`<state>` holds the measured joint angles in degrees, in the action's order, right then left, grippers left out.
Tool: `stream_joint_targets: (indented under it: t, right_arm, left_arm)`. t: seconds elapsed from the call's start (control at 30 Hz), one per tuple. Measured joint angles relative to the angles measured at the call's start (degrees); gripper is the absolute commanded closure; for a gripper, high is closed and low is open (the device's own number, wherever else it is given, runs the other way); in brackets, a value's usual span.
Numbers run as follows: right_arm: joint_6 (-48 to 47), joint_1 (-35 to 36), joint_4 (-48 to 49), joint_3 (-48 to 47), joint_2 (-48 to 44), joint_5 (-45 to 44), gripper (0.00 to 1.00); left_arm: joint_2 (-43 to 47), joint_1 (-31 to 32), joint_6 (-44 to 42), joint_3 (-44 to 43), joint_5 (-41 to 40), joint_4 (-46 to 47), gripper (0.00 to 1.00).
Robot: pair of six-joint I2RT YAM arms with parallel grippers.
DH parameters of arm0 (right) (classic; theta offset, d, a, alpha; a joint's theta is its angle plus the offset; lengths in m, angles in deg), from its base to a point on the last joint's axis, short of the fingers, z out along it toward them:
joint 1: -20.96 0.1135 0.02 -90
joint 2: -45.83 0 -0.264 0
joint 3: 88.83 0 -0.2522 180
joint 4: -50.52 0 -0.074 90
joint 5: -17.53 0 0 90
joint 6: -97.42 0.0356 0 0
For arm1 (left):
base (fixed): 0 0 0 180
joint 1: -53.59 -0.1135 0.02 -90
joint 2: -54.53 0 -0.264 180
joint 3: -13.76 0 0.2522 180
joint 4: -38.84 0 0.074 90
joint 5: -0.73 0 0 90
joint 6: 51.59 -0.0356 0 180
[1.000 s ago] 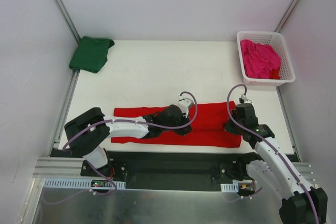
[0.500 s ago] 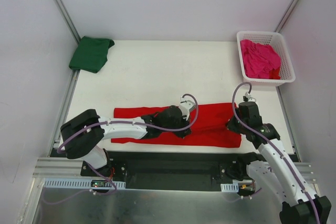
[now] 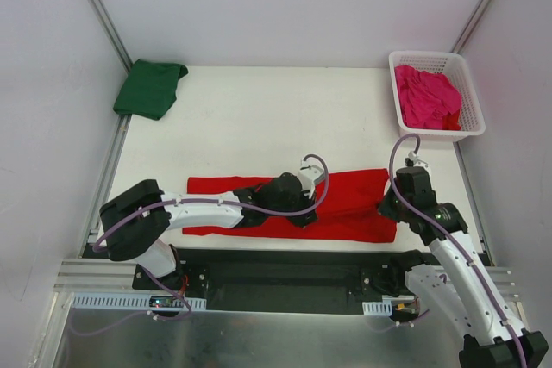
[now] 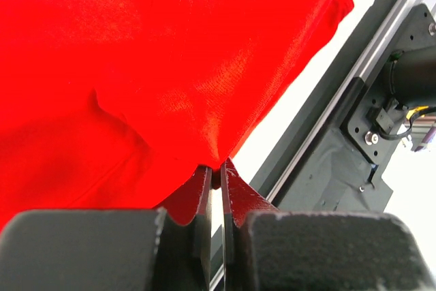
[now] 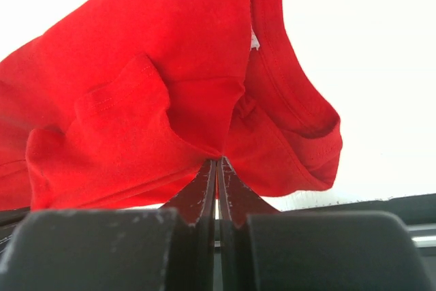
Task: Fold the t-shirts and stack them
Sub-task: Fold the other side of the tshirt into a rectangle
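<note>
Low in the top view, the red t-shirt [image 3: 349, 200] lies stretched as a long band across the near part of the white table [image 3: 259, 118], running from lower left of centre to lower right of centre, close to the table's near edge.

The left gripper [image 4: 216, 176] is over the middle of that band. Its wrist view shows the fingers pressed together on a small peak of red cloth at the shirt's edge. The fabric spreads up and away from the pinch to fill the upper left of that frame, with the dark rail of the table's edge running down the right side.

The right gripper [image 5: 216, 163] sits at the band's right end, in the lower right of the top view. Its jaws are closed on a gathered fold of the same shirt. The ribbed collar loops just to the right of the pinch, and bare table shows beyond it.

The dark green t-shirt [image 3: 148, 88] lies folded at the upper left corner of the table, well apart from both arms. The magenta pink t-shirt [image 3: 427, 96] is bunched inside the white lattice basket [image 3: 473, 96] at the upper right.
</note>
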<state>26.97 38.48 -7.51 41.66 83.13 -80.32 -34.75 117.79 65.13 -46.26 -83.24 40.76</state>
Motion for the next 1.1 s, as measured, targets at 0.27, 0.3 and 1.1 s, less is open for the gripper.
stream_joint_targets:
  t: [0.27,0.3,1.1]
  right_arm:
    - [0.00,0.00,-3.61,-1.90,-0.87,1.22,0.98]
    - [0.00,0.00,-4.00,-2.08,-0.87,1.51,0.98]
    - [9.20,1.92,-8.66,2.91,-0.39,4.83,0.98]
  left_arm:
    - [0.68,0.35,-0.20,0.22,0.61,-1.60,1.00]
    - [0.94,0.35,-0.22,0.35,0.79,-1.81,1.00]
    - [-6.08,3.04,-0.35,-0.26,1.62,-4.48,1.00]
